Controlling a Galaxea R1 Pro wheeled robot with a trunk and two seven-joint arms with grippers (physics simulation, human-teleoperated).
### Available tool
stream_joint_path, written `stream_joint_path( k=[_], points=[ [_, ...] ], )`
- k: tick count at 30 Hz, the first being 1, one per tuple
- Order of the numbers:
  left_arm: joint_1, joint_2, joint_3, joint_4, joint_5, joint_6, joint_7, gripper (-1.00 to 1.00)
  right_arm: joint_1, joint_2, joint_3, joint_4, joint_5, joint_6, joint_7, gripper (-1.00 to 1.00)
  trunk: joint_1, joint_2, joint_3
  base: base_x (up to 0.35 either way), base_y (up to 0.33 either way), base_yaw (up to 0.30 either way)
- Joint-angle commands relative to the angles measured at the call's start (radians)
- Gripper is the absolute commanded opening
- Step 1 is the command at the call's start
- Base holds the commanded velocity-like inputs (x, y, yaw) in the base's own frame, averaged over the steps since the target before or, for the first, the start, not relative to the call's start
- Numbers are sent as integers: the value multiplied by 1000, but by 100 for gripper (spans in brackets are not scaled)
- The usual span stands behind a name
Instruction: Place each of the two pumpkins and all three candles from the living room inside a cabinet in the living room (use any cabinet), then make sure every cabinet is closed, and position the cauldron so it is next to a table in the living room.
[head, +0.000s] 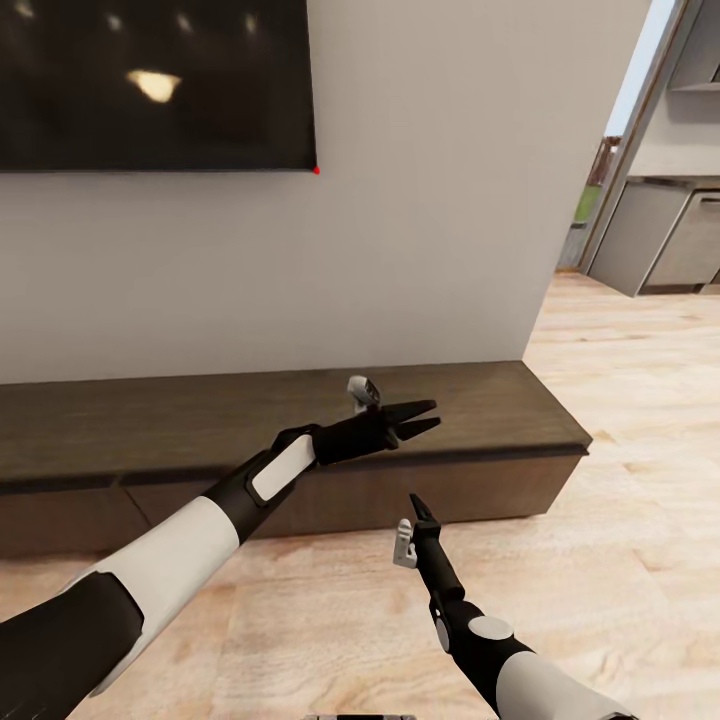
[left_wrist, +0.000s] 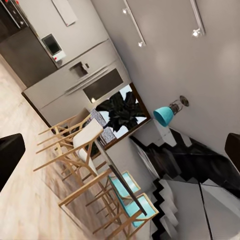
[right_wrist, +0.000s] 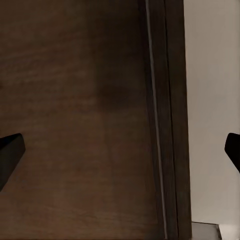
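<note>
1. Head view: the cabinet (head: 300, 425), long, low and dark brown, runs along the far wall from the left edge to past the middle. Its fronts look flush, with no drawer pulled out. A dark screen (head: 155, 80) hangs on the wall above it at upper left. The left tool (head: 425, 418) is held over the cabinet top, pointing right, its two fingers spread apart and empty. The right tool (head: 417, 503) is nearer, in front of the cabinet's face, pointing at it; from this angle I cannot tell how its fingers stand. Pale wood floor (head: 620, 420) lies to the right, with grey cupboards (head: 665, 235) far right.

2. Left wrist view: the left tool's dark fingertips (left_wrist: 10, 152) sit at opposite edges, wide apart, nothing between them. Beyond are wooden chairs (left_wrist: 80, 145) with white and teal seats, a teal lamp (left_wrist: 164, 115) and a dark plant (left_wrist: 120, 110).

3. Right wrist view: the right tool's fingertips (right_wrist: 9, 147) are far apart at both edges, empty. Behind them is the cabinet's brown wood (right_wrist: 75, 120), close up, with a pale wall (right_wrist: 212, 100) beside it.
</note>
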Motion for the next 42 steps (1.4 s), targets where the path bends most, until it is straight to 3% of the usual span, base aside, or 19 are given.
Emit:
stream_joint_path(
  k=[1, 9, 15, 19, 24, 32, 42],
  points=[
    [0, 0, 0, 0, 0, 0, 0, 100, 0, 0, 0, 0, 0, 0, 0, 100, 4, -7, -3, 0, 0, 0],
    [0, -4, -3, -1, -6, 2, 0, 100, 0, 0, 0, -1, -1, 2, -1, 100, 16, -26, -32, 0, 0, 0],
    [-1, -4, -4, -1, -8, 3, -1, 100, 0, 1, 0, -5, 0, 12, -131, 100, 17, -27, -44, 0, 0, 0],
    [0, -3, -5, -1, -9, 3, -1, 100, 0, 9, 0, -3, 0, 14, -161, 100, 17, -27, -44, 0, 0, 0],
    [-1, -3, -6, 3, -11, -4, 3, 100, 0, 11, 0, -3, 0, 14, -165, 100, 17, -27, -44, 0, 0, 0],
    [0, 17, -8, 12, -10, -12, 0, 100, 0, 12, 0, 2, 1, 13, -166, 100, 17, -27, -44, 144, -90, 0],
    [0, 19, -9, 14, -10, -13, 0, 100, 1, 14, 1, 9, 4, 12, -166, 100, 17, -27, -44, -49, -4, 0]
  ],
)
